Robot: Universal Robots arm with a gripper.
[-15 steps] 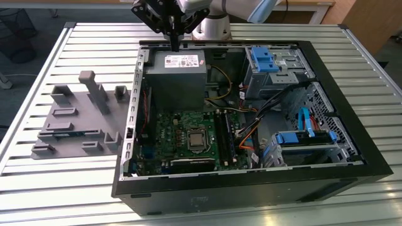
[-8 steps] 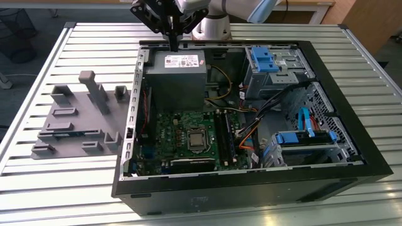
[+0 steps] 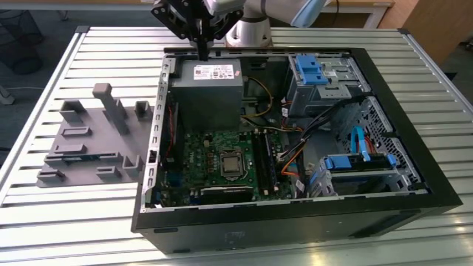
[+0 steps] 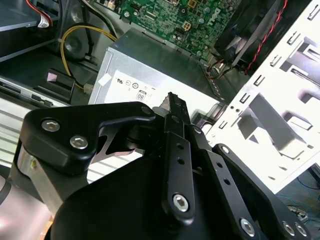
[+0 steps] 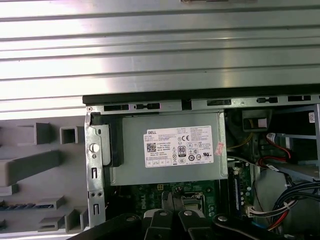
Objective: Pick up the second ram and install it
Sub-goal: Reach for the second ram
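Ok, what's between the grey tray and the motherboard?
The case's side wall stands between the tray and the motherboard, as the exterior view shows.

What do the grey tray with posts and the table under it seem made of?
The tray looks like matte grey plastic: dull, even colour, moulded posts. The table looks like bare metal, probably aluminium: ribbed slats with bright reflections.
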